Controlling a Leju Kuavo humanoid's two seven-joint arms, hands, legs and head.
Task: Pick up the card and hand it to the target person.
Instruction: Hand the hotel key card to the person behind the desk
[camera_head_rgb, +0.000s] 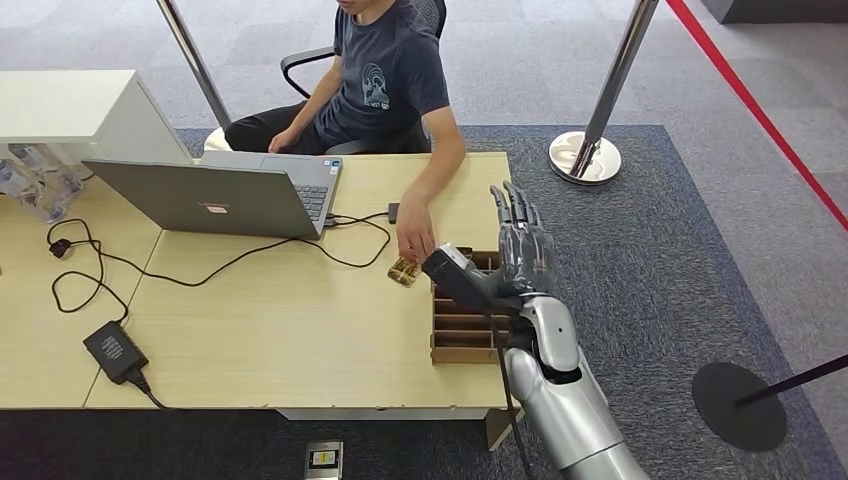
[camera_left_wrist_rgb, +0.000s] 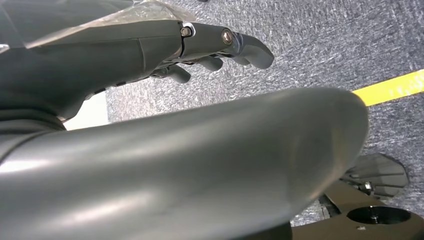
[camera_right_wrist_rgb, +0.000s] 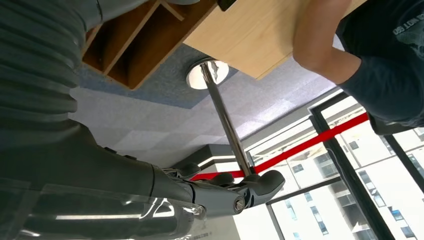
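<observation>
**Card in the person's fingers, robot's right hand empty beside the rack**

The card lies low over the desk, just beside the wooden rack on its laptop-facing side, held by the person's hand. The right hand hovers over the rack's far end, fingers straight and spread, holding nothing; the card lies to its left, near. The handover looks done or nearly so. The left hand hangs over carpet, fingers loosely extended and empty, well apart from the rack.

The person's dark T-shirt bears white lettering (partly cut off), perhaps "NOT GO".
</observation>
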